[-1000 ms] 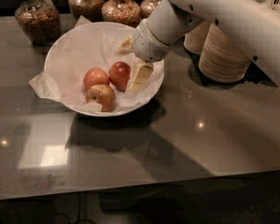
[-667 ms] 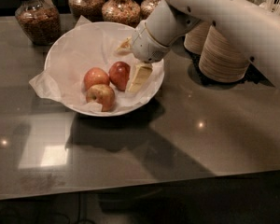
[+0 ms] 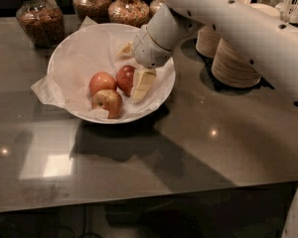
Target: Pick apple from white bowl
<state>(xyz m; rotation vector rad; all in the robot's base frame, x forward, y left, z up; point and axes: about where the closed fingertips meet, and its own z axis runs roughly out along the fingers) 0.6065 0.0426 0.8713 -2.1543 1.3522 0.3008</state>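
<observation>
The white bowl [image 3: 74,48], lined with crinkled white paper, stands on the dark table and holds three apples. The darkest red apple [image 3: 124,78] lies at the right of the group. A paler orange-red apple [image 3: 102,82] lies to its left and a yellow-patched apple [image 3: 108,102] in front. My gripper [image 3: 133,67] reaches down into the bowl from the right, right over the dark red apple. It is open: one cream finger [image 3: 142,82] rests against the apple's right side, the other [image 3: 125,49] stands behind it. The apple still rests in the bowl.
Several glass jars [image 3: 39,21] of grains stand behind the bowl along the far edge. Stacks of small beige bowls [image 3: 238,63] stand to the right, under my white arm [image 3: 248,29]. The table's front edge [image 3: 139,202] runs across the bottom.
</observation>
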